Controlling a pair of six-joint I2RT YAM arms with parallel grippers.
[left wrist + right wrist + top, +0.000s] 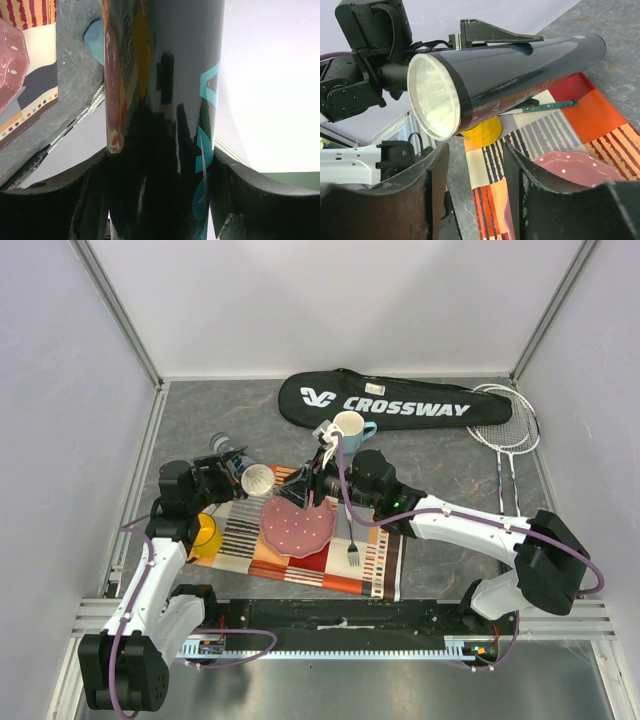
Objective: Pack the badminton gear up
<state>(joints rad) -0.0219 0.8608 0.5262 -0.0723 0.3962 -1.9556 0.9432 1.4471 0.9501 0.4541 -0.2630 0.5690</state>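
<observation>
The long dark tube is held off the table, tilted, with my left gripper shut on its body; from above it is at the left. Its near mouth shows whitish inside, and I cannot make out single shuttlecocks there. My right gripper is open with nothing between its fingers, just to the right of that mouth, over the mat. The black CROSSWAY racket bag lies at the back. Two rackets lie at the back right.
A striped placemat carries a pink plate and a fork. A yellow mug stands at the mat's left edge, under the tube. A light blue cup stands in front of the bag, close to the right wrist.
</observation>
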